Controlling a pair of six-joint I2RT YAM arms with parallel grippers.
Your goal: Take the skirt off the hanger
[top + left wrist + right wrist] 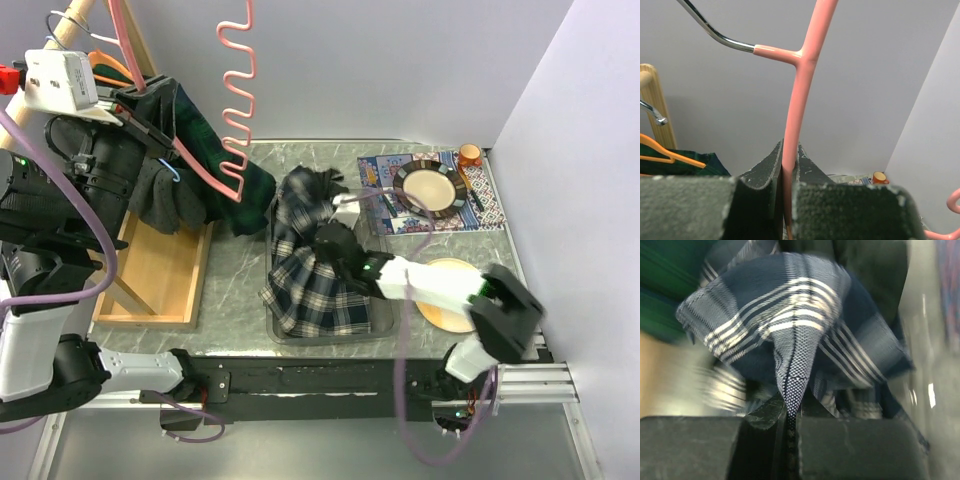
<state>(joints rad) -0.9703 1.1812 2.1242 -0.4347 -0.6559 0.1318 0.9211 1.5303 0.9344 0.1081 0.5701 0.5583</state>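
The skirt (312, 270), navy plaid with white stripes, lies bunched in a shallow clear tray (386, 312) at the table's centre. My right gripper (338, 240) is shut on a fold of it; in the right wrist view the skirt (790, 325) rises in a peak from the pinch at the right gripper (791, 412). The pink hanger (236, 95) with its wavy bar hangs apart from the skirt, up at the left. My left gripper (150, 122) is shut on its stem; in the left wrist view the hanger (799, 100) runs up from the left gripper (787, 167).
Dark green garments (205, 150) and a grey one (165, 195) hang over a wooden rack base (160, 280) at left, with an orange hanger (108, 64) above. At right sit a dark-rimmed plate (430, 186) on a placemat, an orange cup (468, 154) and a yellow plate (452, 300).
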